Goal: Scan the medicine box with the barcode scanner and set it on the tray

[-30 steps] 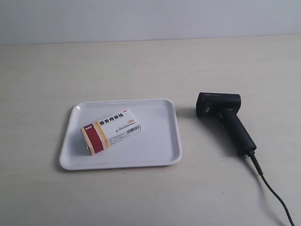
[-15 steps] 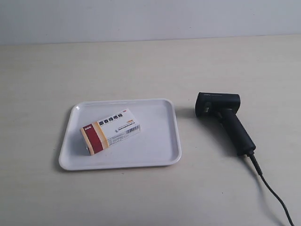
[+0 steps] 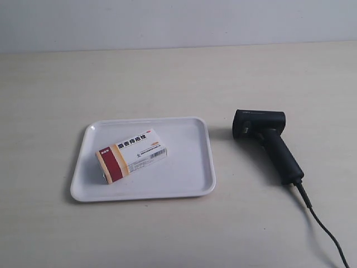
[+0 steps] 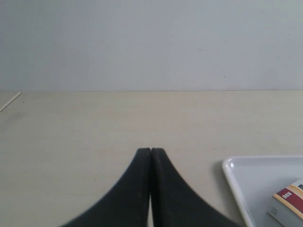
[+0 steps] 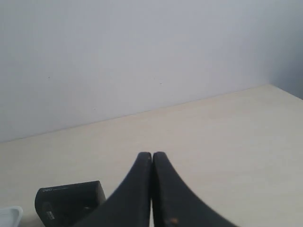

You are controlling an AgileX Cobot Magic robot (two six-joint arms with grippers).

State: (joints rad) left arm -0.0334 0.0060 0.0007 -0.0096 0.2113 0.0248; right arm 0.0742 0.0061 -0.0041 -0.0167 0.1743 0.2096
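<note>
The medicine box point(image 3: 131, 155) lies flat inside the white tray point(image 3: 189, 184), toward its left half, barcode side facing up; a corner of the medicine box point(image 4: 289, 203) and the tray's rim point(image 4: 232, 172) also show in the left wrist view. The black barcode scanner point(image 3: 268, 140) rests on the table to the right of the tray, its cable point(image 3: 323, 229) trailing toward the front edge. Neither arm appears in the exterior view. My left gripper point(image 4: 150, 150) is shut and empty, apart from the tray. My right gripper point(image 5: 152, 154) is shut and empty, with the scanner's head point(image 5: 68, 202) beside it.
The tabletop point(image 3: 167, 78) is pale wood, backed by a plain grey-white wall point(image 3: 178, 22). A thin pale line point(image 4: 10, 101) marks the table near its edge in the left wrist view.
</note>
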